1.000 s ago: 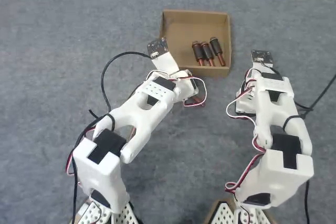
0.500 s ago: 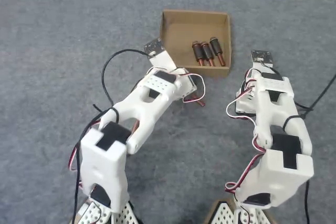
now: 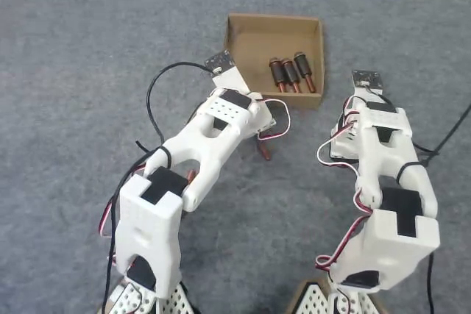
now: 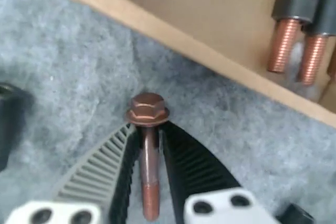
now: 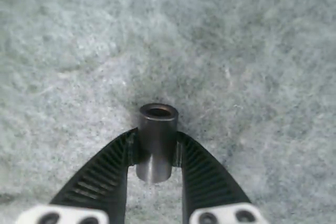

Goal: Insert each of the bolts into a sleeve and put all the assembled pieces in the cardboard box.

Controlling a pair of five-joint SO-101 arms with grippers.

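My left gripper [image 4: 148, 132] is shut on a copper bolt [image 4: 147, 145], hex head out past the fingertips, just in front of the cardboard box [image 4: 210, 59]. From above, the bolt [image 3: 263, 149] lies below the left arm, near the box [image 3: 237, 31]. Three assembled bolt-and-sleeve pieces [image 3: 292, 73] lie inside the box, and their copper threads [image 4: 296, 51] show in the left wrist view. My right gripper [image 5: 156, 145] is shut on a dark metal sleeve [image 5: 156, 141], bore facing outward, over the grey carpet. The right arm [image 3: 375, 137] stands right of the box.
Grey carpet [image 3: 73, 108] covers the whole table. A dark object [image 4: 8, 114] sits at the edge of the left wrist view. Black and red cables [image 3: 158, 93] loop beside the left arm. Free floor lies left of the box and between the arms.
The left arm has lowered a little and closed its gripper on the bolt. The right arm has stayed still.
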